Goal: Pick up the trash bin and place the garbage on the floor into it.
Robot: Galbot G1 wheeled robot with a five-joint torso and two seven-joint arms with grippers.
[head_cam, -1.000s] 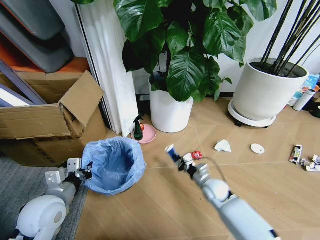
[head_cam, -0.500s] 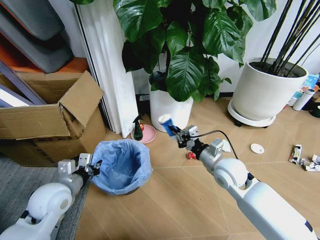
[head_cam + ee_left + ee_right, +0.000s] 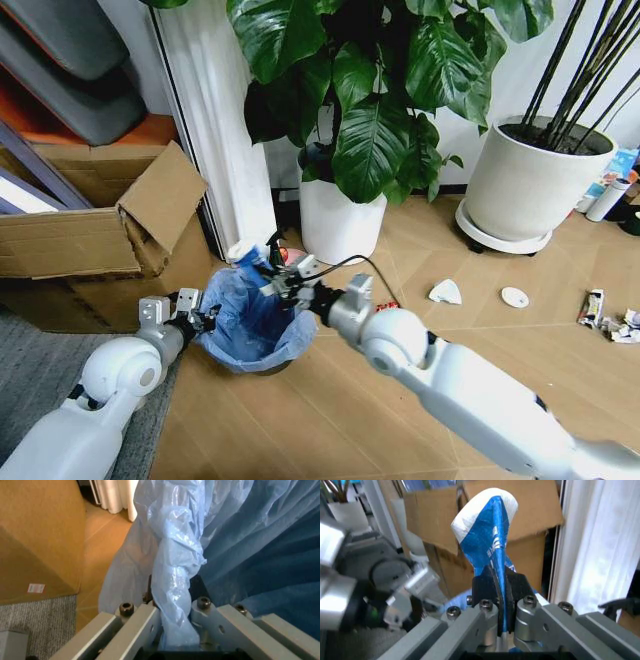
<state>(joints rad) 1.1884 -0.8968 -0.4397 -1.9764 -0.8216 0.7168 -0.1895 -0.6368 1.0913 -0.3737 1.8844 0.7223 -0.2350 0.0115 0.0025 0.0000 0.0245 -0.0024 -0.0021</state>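
Observation:
The trash bin (image 3: 250,325), black with a light-blue bag over its rim, is at the lower left by the cardboard box. My left gripper (image 3: 203,321) is shut on the bag-covered rim (image 3: 176,581) at the bin's left side. My right gripper (image 3: 275,284) reaches across from the right and is shut on a white-blue crumpled wrapper (image 3: 245,256), held over the bin's far edge. The right wrist view shows that wrapper (image 3: 487,528) upright between the fingers. More garbage lies on the floor (image 3: 330,420) to the right: a pale tissue (image 3: 445,291), a white disc (image 3: 515,297), a carton (image 3: 592,306) and a red wrapper (image 3: 387,303).
An open cardboard box (image 3: 100,235) stands left of the bin, with grey carpet (image 3: 30,370) in front of it. Two big white plant pots (image 3: 340,220) (image 3: 525,185) stand behind. A green spray bottle (image 3: 275,243) on a pink saucer sits just beyond the bin.
My right arm has swung left, carrying the white-blue wrapper from the middle of the floor to above the bin. The left gripper and the bin have shifted slightly right.

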